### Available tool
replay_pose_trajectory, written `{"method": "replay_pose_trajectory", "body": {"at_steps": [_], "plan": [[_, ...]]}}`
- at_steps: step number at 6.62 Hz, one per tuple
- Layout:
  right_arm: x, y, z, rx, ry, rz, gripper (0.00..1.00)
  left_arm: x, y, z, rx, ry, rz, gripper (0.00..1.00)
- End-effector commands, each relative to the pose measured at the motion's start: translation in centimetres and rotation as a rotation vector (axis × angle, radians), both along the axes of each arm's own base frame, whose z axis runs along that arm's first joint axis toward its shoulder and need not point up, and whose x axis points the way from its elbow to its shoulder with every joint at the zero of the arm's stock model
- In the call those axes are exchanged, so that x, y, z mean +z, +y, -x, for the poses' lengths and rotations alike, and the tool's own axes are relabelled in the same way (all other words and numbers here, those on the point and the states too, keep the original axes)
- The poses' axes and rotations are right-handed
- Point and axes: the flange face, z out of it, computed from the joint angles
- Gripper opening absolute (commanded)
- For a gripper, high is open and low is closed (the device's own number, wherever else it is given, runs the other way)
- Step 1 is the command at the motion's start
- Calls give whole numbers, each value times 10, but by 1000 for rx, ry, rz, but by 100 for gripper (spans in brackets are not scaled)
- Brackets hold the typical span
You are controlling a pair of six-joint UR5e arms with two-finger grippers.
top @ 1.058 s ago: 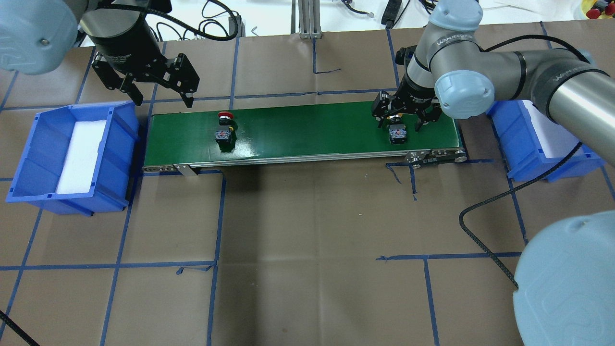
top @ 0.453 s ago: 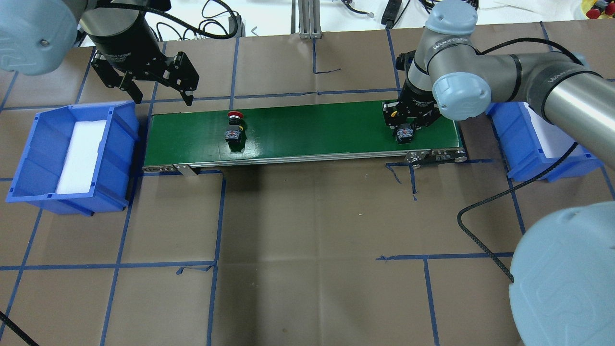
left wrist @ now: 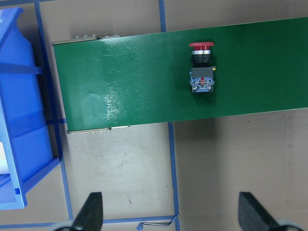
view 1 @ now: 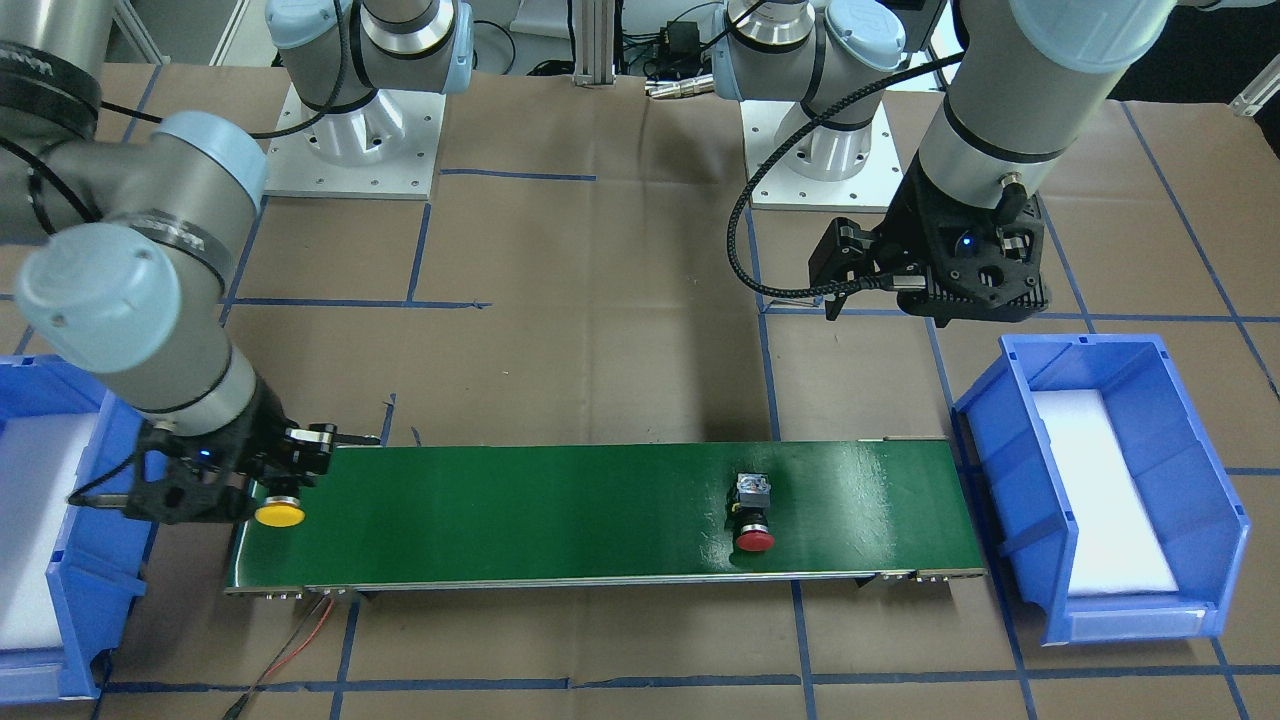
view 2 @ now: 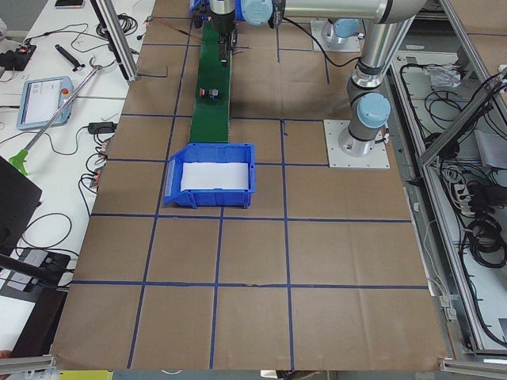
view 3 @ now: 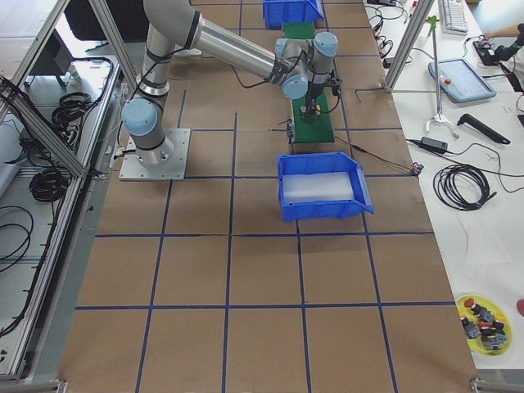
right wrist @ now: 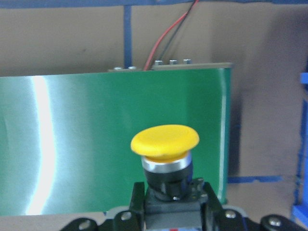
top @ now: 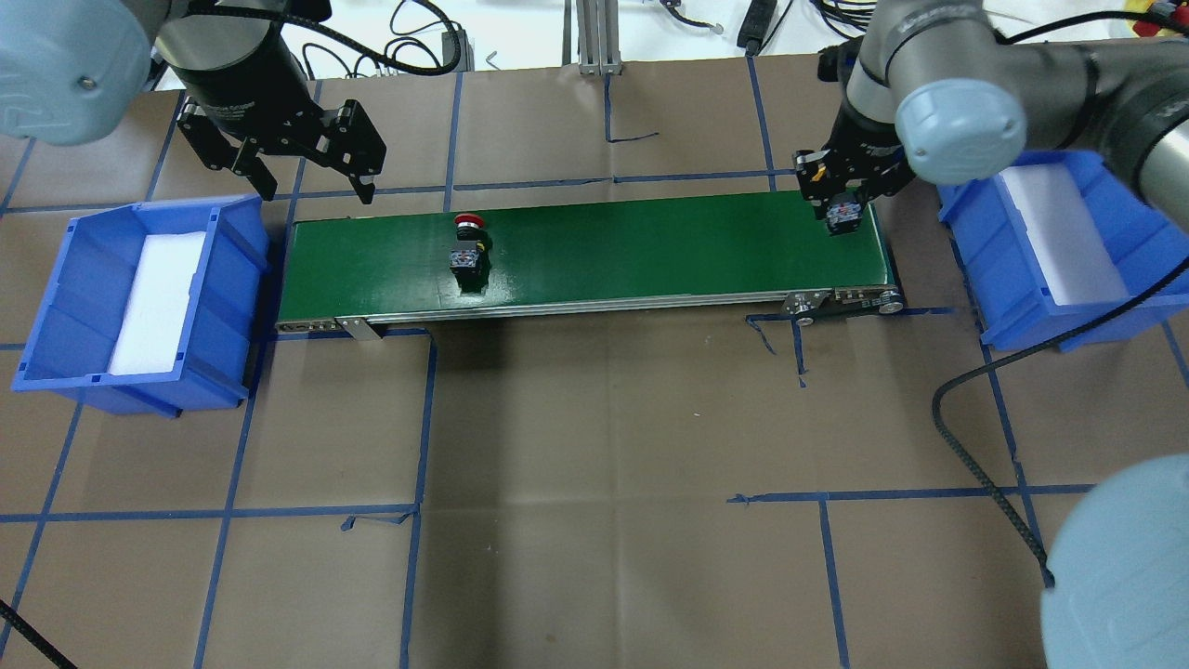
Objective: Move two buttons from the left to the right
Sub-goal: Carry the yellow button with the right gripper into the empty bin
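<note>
The yellow-capped button (right wrist: 164,142) is held by its black body in my right gripper (top: 841,203), which is shut on it above the right end of the green belt (top: 632,251). Its yellow cap (view 1: 279,515) sticks out past the fingers. The red-capped button (top: 469,243) lies on its side on the belt's left half, cap toward the far edge, also seen as the red-capped button (left wrist: 202,67). My left gripper (top: 318,193) hangs open and empty behind the belt's left end, well apart from the red one.
A blue bin (top: 237,279) with white foam inside stands off the belt's left end. A second blue bin (top: 966,242) with white foam stands off the right end, close to my right gripper. A black cable (top: 975,446) loops over the brown table at the right.
My right gripper shut on the yellow-capped button, then lifted and carried it rightward to the belt's end. The red-capped button rode rightward along the belt. The left arm stayed put.
</note>
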Motion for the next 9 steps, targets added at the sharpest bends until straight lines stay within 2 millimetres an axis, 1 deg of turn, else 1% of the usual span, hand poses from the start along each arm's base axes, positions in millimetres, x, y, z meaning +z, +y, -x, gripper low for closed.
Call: {"method": "replay_pose_trajectory", "body": {"at_steps": [1, 2, 3, 4, 5, 6, 7, 8, 9], "plan": [[61, 19, 118, -39, 8, 32, 6, 0, 0, 0, 2, 0, -1, 100], [58, 20, 169, -63, 5, 37, 6, 0, 0, 0, 3, 0, 1, 100], [49, 23, 193, -69, 0, 24, 6, 1, 1, 0, 6, 0, 2, 100], [35, 23, 207, -83, -7, 4, 5, 2, 2, 0, 12, 0, 4, 100], [25, 21, 219, -64, -7, 3, 5, 3, 2, 0, 15, 0, 6, 100], [21, 21, 232, -24, -4, 8, 5, 3, 2, 0, 15, 0, 6, 100], [12, 22, 247, -5, -6, -4, 5, 3, 2, 0, 26, 0, 6, 100], [-1, 22, 257, 5, -10, -12, 5, 2, 3, 0, 41, 2, 5, 100], [-19, 20, 260, 13, 3, -8, 5, 3, 2, 0, 43, 2, 6, 100]]}}
